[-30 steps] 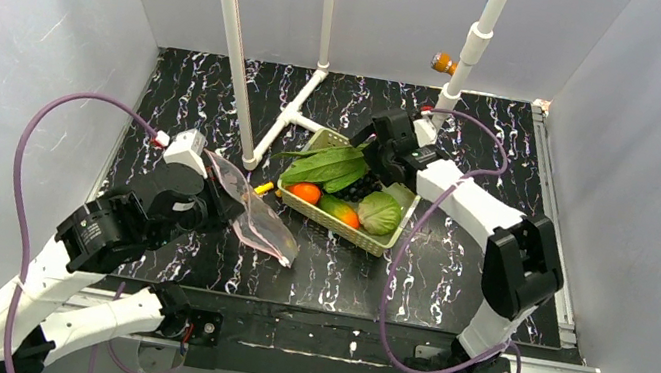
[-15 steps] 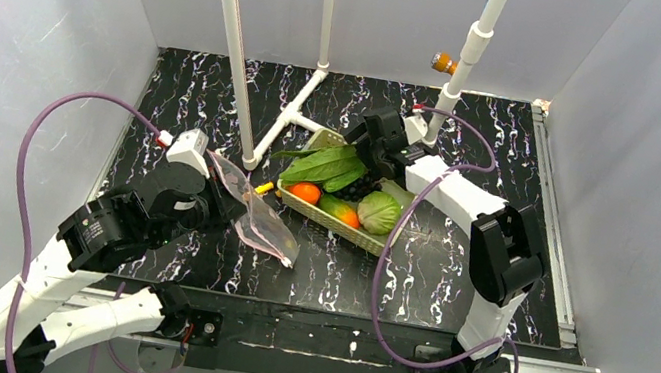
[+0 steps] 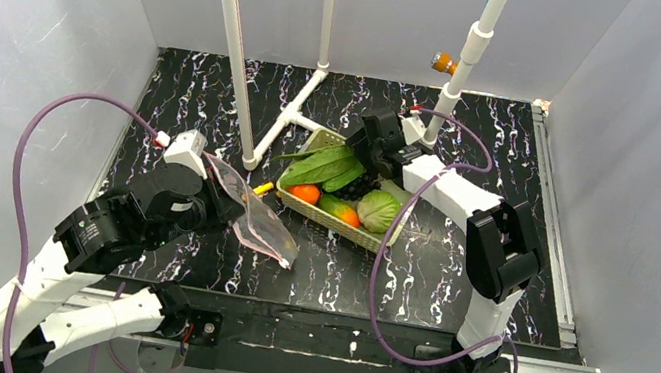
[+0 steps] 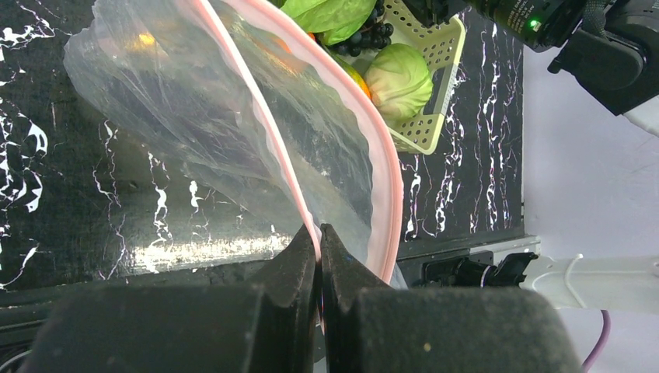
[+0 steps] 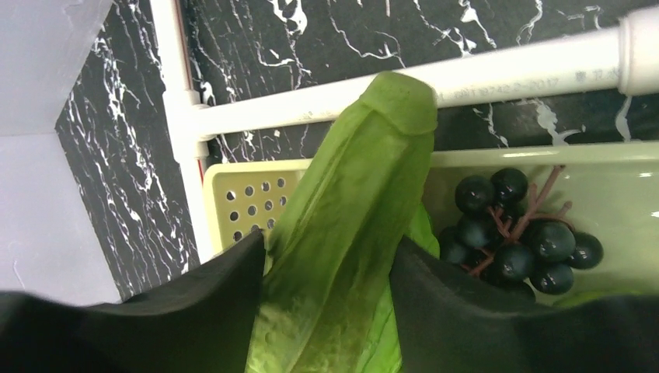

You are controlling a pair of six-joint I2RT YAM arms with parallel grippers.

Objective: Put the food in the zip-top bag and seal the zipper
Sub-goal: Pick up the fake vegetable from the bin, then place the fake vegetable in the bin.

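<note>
Worryingly, the right claw (image 5: 334, 272) straddled the leaves (image 5: 357, 179) in the far basket (image 5: 241, 194), grip unclear, so they might slip, while the left claw (image 4: 319, 233) pinched the floppy bag (image 4: 233, 132) by its mouth, near-left.

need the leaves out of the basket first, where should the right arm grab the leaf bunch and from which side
Grip the green leaf bunch at its thick stalk end, which overhangs the basket rim, coming from above. There it is narrow and firm and lies clear of the grapes; the broad blades would likely fold. The right gripper has its fingers either side of that stalk.
</note>
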